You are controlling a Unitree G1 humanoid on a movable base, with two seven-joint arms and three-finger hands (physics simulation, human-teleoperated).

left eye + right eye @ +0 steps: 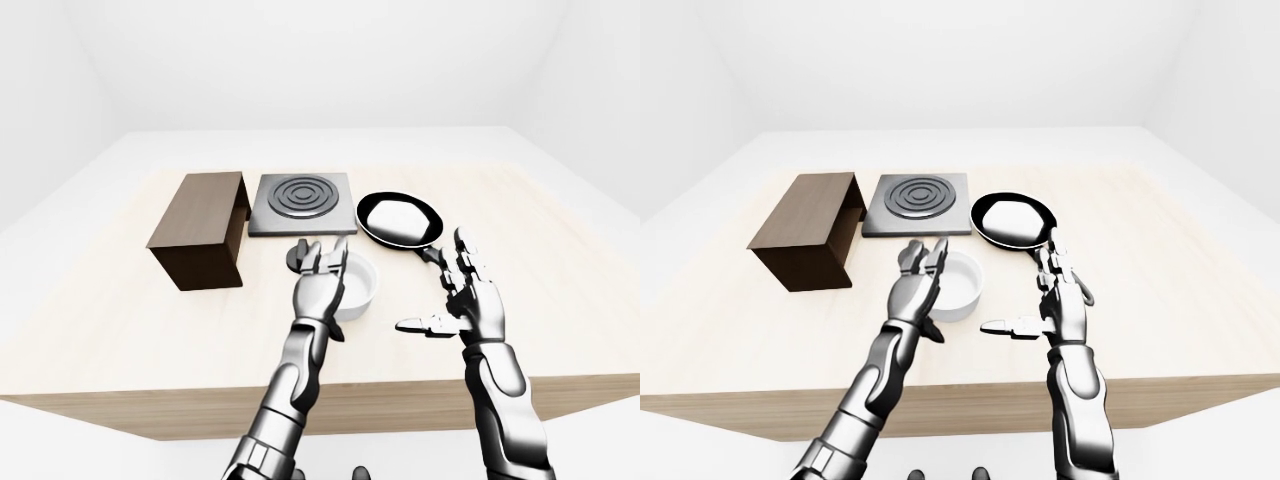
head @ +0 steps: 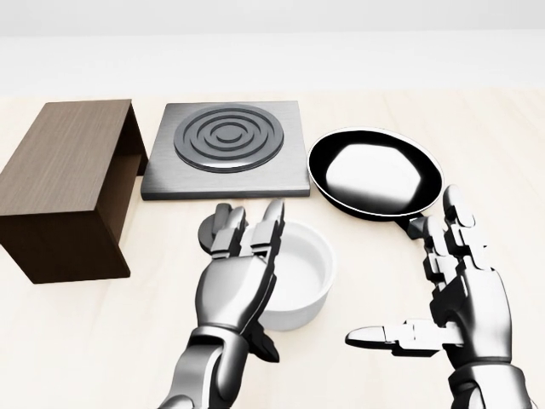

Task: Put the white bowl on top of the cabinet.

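Note:
The white bowl sits on the wooden table, low in the middle of the head view. My left hand stands open against the bowl's left side, fingers stretched up along its rim and covering that edge. To the bowl's right my right hand is open and apart from it, thumb pointing left. The dark wooden cabinet lies at the left, its open side facing right.
A grey hob plate with rings lies above the bowl. A black frying pan rests to its right, its handle running down toward my right hand. A small round dark object shows by my left fingertips. The table edge is near.

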